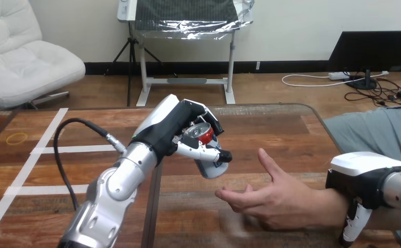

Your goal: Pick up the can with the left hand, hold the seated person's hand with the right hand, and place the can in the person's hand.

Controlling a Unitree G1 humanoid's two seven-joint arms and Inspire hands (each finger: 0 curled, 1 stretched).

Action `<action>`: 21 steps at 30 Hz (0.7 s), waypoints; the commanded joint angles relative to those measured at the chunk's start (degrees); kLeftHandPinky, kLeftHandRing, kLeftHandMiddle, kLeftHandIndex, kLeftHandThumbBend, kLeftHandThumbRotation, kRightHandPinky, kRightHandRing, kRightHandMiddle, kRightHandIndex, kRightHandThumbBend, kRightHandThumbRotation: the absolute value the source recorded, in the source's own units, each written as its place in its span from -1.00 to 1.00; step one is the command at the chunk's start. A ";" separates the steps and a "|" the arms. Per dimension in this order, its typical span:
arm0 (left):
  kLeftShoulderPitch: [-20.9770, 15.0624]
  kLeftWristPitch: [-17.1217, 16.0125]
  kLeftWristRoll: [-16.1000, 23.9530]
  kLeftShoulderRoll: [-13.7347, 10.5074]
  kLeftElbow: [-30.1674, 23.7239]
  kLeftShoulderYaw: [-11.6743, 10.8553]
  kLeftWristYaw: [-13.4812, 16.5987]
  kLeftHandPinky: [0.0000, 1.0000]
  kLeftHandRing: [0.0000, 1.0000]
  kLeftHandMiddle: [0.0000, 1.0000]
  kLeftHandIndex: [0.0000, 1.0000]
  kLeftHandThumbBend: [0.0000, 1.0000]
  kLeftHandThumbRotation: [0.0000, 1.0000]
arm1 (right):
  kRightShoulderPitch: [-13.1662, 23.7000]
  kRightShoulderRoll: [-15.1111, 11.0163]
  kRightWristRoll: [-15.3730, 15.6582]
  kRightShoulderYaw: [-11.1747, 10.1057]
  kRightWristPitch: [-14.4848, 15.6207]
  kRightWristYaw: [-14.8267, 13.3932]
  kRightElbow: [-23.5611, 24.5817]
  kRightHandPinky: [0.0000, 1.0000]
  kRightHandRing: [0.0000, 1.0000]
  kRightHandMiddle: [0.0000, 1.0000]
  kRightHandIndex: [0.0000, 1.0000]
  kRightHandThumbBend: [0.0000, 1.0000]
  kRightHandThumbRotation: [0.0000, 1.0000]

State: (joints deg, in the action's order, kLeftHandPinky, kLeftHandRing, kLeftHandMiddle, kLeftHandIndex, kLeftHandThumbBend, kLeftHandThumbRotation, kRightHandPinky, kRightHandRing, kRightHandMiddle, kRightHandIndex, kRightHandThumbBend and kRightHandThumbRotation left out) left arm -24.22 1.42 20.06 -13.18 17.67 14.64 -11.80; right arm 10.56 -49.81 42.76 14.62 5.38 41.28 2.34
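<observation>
Work nearest us sits by the tabletop's (291, 129) near right corner, where our right hand (362, 181) lies across the person's wrist (326, 205). Its thumb (353, 226) curls down the near side, so we read it as clasped round that wrist. Just left of it the person's hand (275, 201) is open, thumb up and turned towards the middle of the tabletop, with nothing in it. Farther in, above the tabletop's middle, our left hand (188, 129) is wrapped round the can (212, 164) and holds it clear of the wood. The can's long axis is tilted: its red top (205, 134) leans away from us and to the left, while its base points down and to the right. The open palm lies to the right of the can and nearer to us, close but apart, and the left hand is the one that must close that gap. We cannot tell whether the can is opened or what it holds. Towards the far left corner lies a yellow rubber band (16, 138).
</observation>
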 commanded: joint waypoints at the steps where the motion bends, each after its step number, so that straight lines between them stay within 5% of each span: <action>1: -10.55 1.45 -1.84 2.68 1.13 -1.20 -0.70 -0.44 -0.31 -0.14 -0.06 0.40 -1.00 | 7.91 -2.32 -1.83 -5.43 -1.45 -1.03 5.87 -0.71 -0.55 -0.36 -0.28 0.49 -1.00; 21: -17.75 1.40 -1.57 7.85 7.93 -0.23 -0.93 -0.43 -0.30 -0.13 -0.07 0.41 -1.00 | 13.42 -2.12 -1.44 -6.16 -1.56 1.42 8.84 -0.75 -0.61 -0.43 -0.31 0.49 -1.00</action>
State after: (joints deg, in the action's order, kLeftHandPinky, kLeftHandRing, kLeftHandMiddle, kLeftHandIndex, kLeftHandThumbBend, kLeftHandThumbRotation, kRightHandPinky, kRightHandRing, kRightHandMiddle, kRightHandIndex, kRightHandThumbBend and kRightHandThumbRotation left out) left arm -29.91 3.98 19.59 -8.29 23.72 14.72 -13.35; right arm 11.72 -49.86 42.78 14.37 3.81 42.25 2.51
